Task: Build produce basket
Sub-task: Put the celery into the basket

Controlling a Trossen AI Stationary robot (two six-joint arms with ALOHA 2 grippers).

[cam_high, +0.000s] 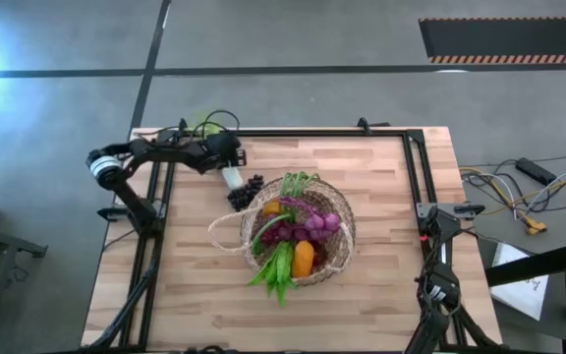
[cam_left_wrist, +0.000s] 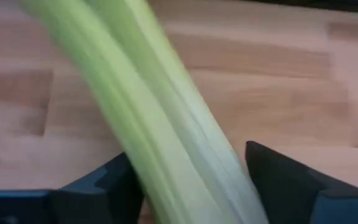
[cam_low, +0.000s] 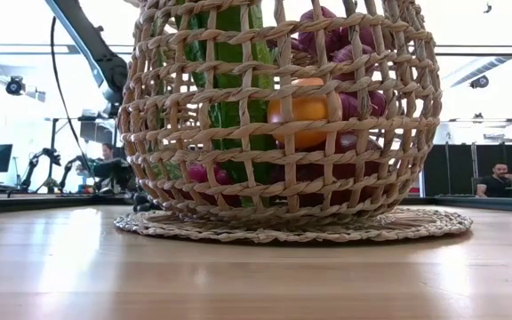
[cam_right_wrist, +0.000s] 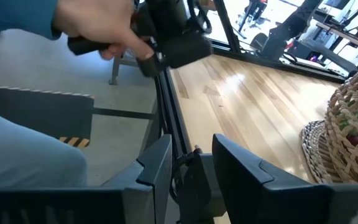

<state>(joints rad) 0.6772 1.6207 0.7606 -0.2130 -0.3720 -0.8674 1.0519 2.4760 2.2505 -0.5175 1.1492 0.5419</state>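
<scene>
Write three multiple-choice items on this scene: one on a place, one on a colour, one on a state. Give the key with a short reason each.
1. Where do the dark grapes lie?
A. on the table beside the basket
B. inside the basket
C. on the floor

2. What colour is the stalk of the leek in the left wrist view?
A. red
B. pale green
C. purple

3. What is the left tool doing?
A. hanging open, far from the leek
B. closing on the leek
C. parked at the table's near edge

Key:
1 A: the high view shows the bunch on the wood, just outside the basket's rim.
2 B: the stalk between the fingers is light green.
3 B: the left wrist view shows the stalk between both fingers.
</scene>
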